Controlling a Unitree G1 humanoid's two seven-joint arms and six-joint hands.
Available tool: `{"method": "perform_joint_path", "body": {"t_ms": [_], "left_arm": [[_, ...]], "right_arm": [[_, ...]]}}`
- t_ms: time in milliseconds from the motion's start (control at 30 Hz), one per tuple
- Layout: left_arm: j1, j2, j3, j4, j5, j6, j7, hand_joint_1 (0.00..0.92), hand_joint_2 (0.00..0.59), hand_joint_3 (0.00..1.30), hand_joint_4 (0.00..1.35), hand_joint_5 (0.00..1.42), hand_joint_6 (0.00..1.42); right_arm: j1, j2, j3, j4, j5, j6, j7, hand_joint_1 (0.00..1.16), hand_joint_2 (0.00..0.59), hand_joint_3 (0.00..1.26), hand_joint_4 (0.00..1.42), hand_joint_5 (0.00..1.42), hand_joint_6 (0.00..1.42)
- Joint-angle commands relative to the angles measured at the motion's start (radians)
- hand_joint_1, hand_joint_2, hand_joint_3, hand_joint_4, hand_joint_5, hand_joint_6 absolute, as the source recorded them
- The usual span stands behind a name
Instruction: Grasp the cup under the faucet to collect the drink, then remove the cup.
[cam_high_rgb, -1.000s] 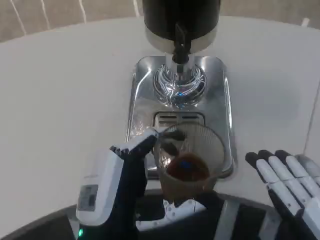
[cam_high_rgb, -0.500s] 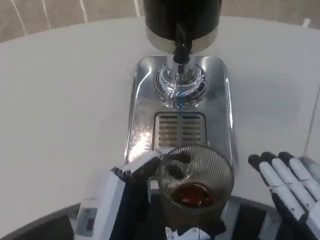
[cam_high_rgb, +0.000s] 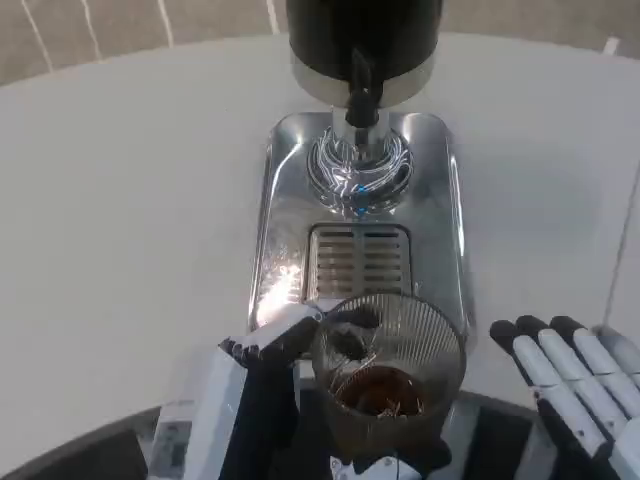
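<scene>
Cup: the clear ribbed plastic cup (cam_high_rgb: 388, 375) with dark drink in the bottom sits off the grate, at the near edge of the shiny steel drip tray (cam_high_rgb: 280, 215).
Handling: likely light, thin-walled, easily squashed or spilled; best held mid-wall.
Left hand (cam_high_rgb: 255, 400): fingers wrapped on the cup's left side.
Right hand (cam_high_rgb: 570, 385): fingers straight, holding nothing, apart from the cup.

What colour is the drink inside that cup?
Dark reddish-brown, seen in the head view at the bottom of the clear ribbed cup.
</scene>
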Motion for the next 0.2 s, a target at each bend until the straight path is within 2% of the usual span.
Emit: {"method": "perform_joint_path", "body": {"t_ms": [33,200], "left_arm": [[0.006,-0.008,0.000,-0.029,0.003,-0.039,0.014,0.723,0.058,1.09,1.28,1.36,1.42],[0.004,-0.006,0.004,-0.031,-0.002,-0.041,0.009,0.723,0.058,1.09,1.28,1.36,1.42]], "right_arm": [[-0.006,-0.001,-0.007,0.011,0.009,-0.002,-0.005,0.40,0.481,0.00,0.00,0.00,0.00],[-0.022,-0.002,-0.006,0.016,0.011,0.007,0.006,0.40,0.480,0.00,0.00,0.00,0.00]]}}
